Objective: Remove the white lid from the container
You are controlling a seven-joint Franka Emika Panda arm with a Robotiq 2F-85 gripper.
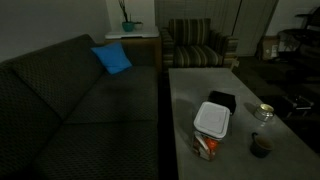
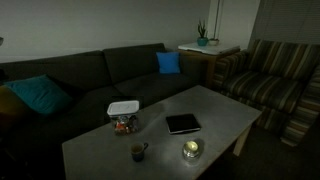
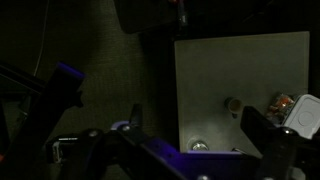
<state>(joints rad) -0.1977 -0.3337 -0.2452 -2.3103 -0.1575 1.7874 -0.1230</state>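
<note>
Container [image 1: 207, 146] capped by white lid [image 1: 212, 119]; fingers [image 3: 262, 127] apart.

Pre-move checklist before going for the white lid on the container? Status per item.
1. white lid seated on container: ok, on top in both exterior views.
2. end effector open: ok, jaws wide apart.
3. end effector centred over the lid: not ok; the lid sits at the right edge of the wrist view.
4. black box clear of the container: ok, a gap shows between them.
5. How tightly the lid is snapped on: cannot tell.
</note>
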